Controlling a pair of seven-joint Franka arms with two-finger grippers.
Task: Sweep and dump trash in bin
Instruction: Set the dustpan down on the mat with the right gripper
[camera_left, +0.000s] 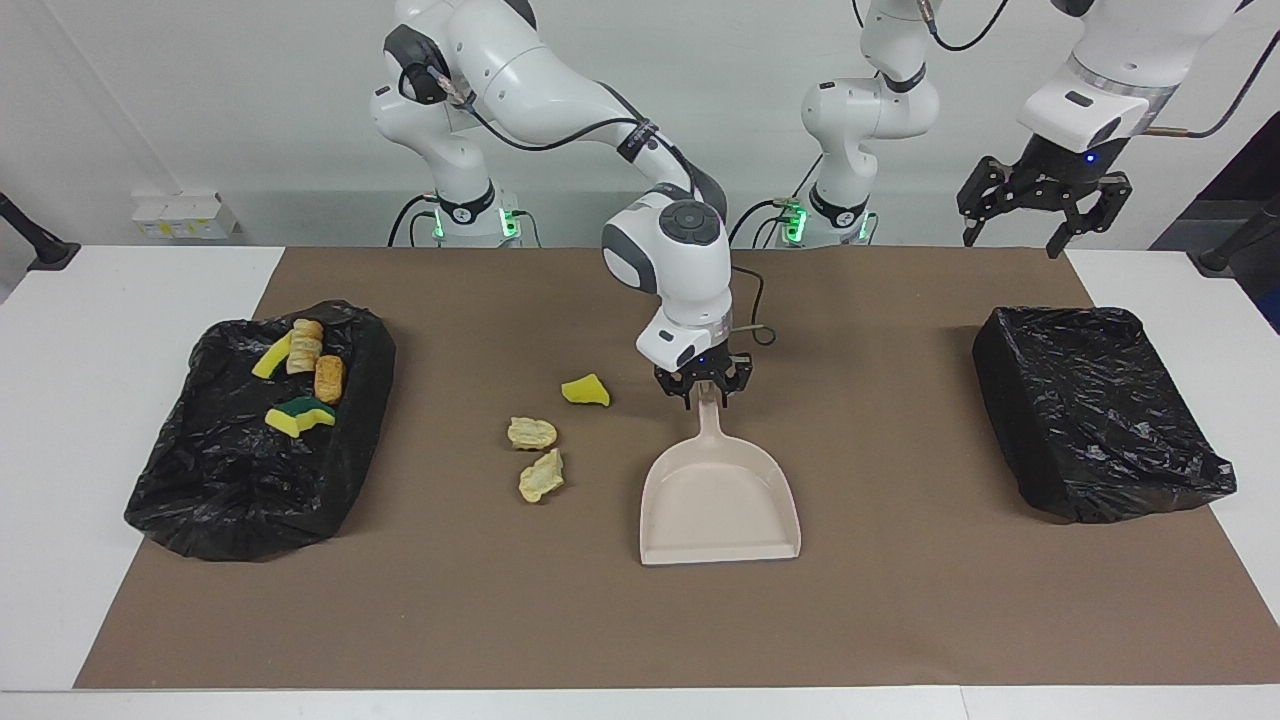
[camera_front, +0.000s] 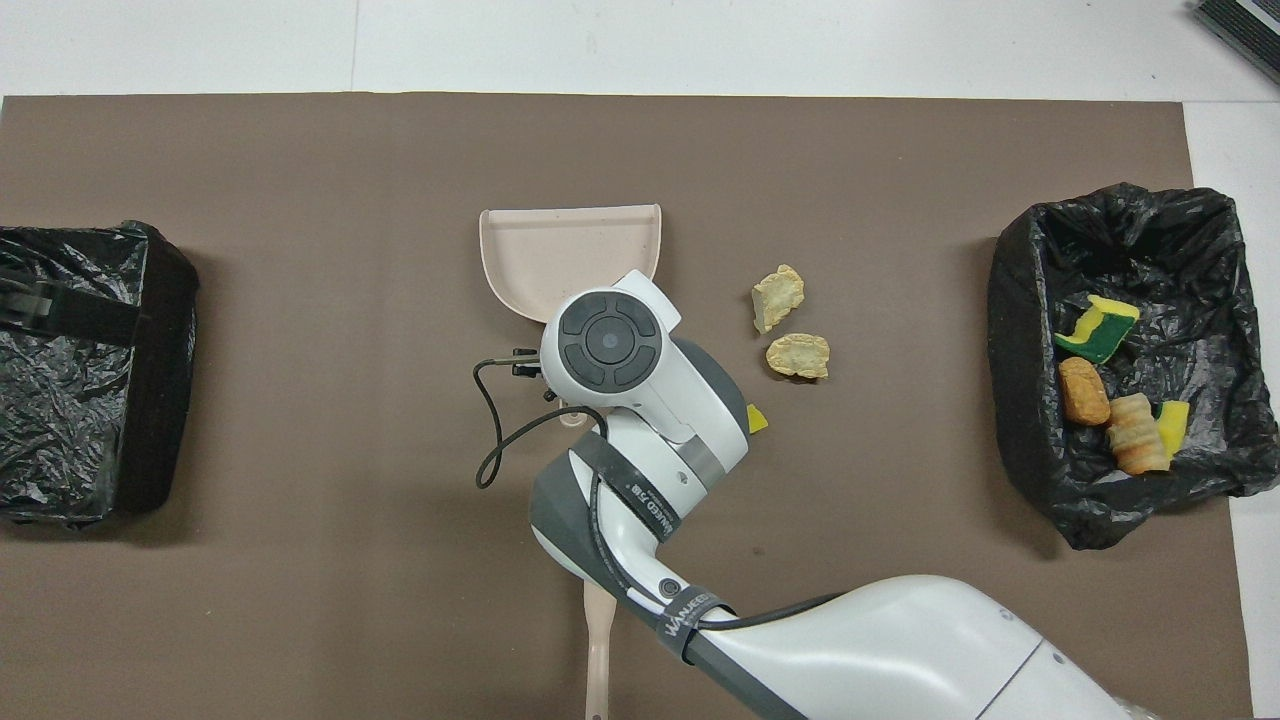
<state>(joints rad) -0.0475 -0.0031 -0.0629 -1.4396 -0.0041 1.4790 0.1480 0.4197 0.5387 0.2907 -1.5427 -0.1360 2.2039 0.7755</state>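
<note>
My right gripper is low over the mat's middle, opening above the handle of the beige dustpan, which lies flat with its mouth away from the robots. The arm covers the handle in the overhead view; the pan shows. Three scraps of trash lie on the mat beside the pan, toward the right arm's end: a yellow sponge bit and two tan chunks. Several more scraps lie in the black-lined bin at the right arm's end. My left gripper waits open, raised.
A second black-lined bin stands at the left arm's end, with no trash showing in it. A beige handle, seemingly the hand brush's, lies nearer to the robots than the dustpan, mostly under the right arm. White table borders the brown mat.
</note>
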